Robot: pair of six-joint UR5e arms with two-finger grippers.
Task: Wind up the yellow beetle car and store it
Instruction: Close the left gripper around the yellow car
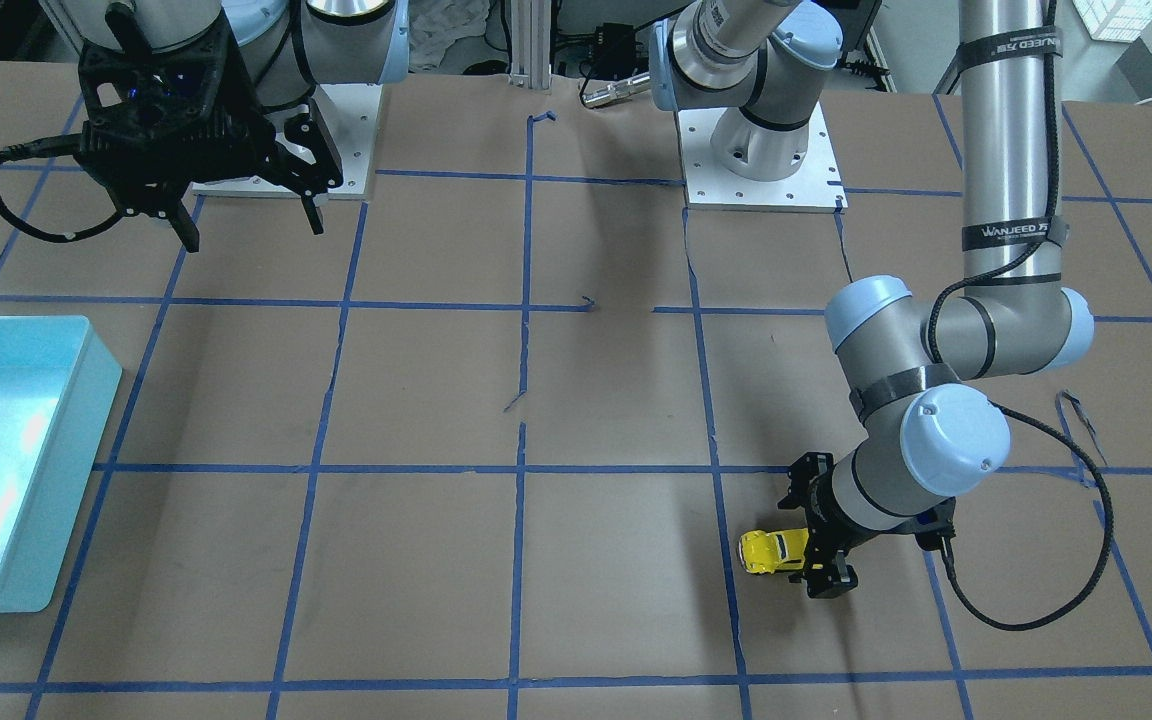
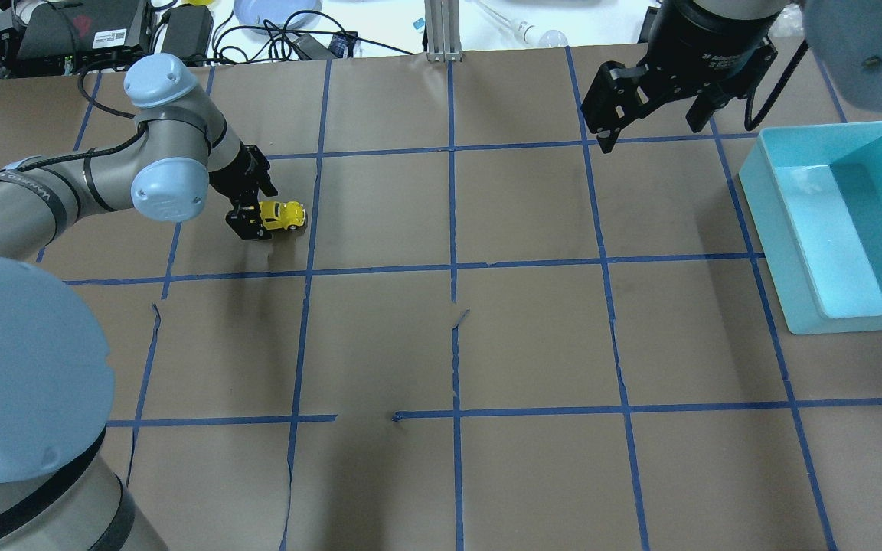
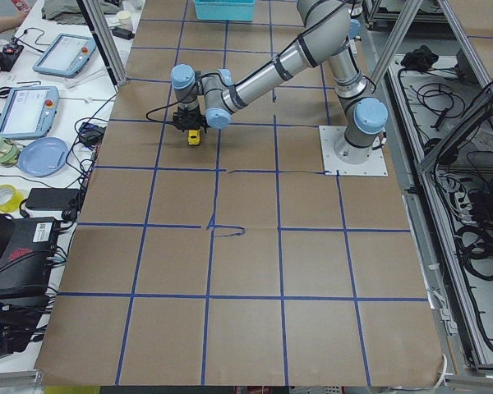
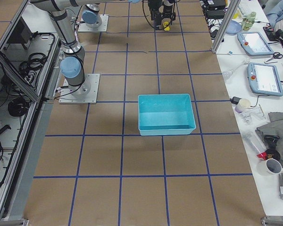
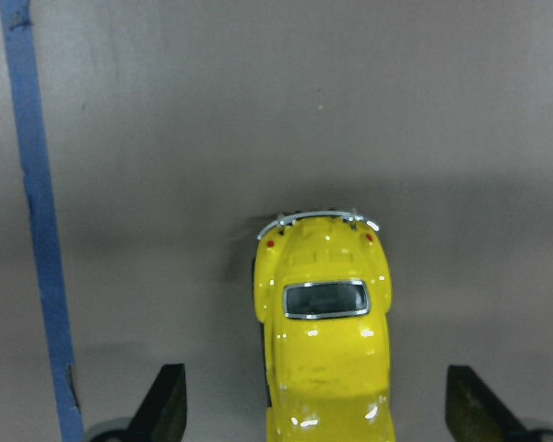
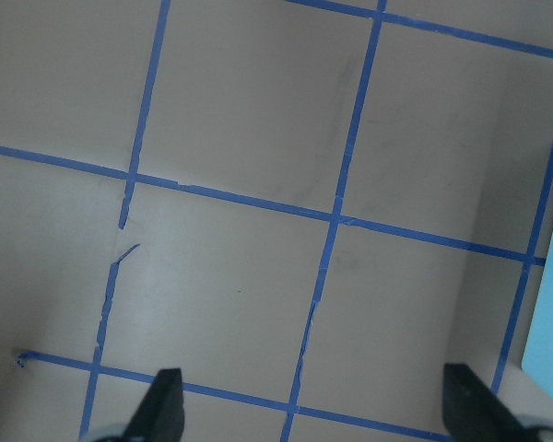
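Observation:
The yellow beetle car [image 1: 774,550] stands on its wheels on the brown paper, on the robot's far left [image 2: 282,215]. My left gripper [image 1: 802,540] is low at the table, open, with a finger on each side of the car's front half. In the left wrist view the car [image 5: 323,322] lies between the two fingertips [image 5: 166,405] with clear gaps on both sides, its rear bumper pointing away from the wrist. My right gripper [image 2: 651,134] is open and empty, held high near the teal bin [image 2: 785,252]. The right wrist view shows its fingertips [image 6: 161,405] over the paper and the bin's edge.
The open teal bin [image 1: 86,400] stands on the robot's right side of the table and looks empty. Blue tape lines grid the brown paper [image 2: 452,344]. The arm base plates [image 1: 761,185] sit at the robot's edge. Clutter lies beyond the far edge.

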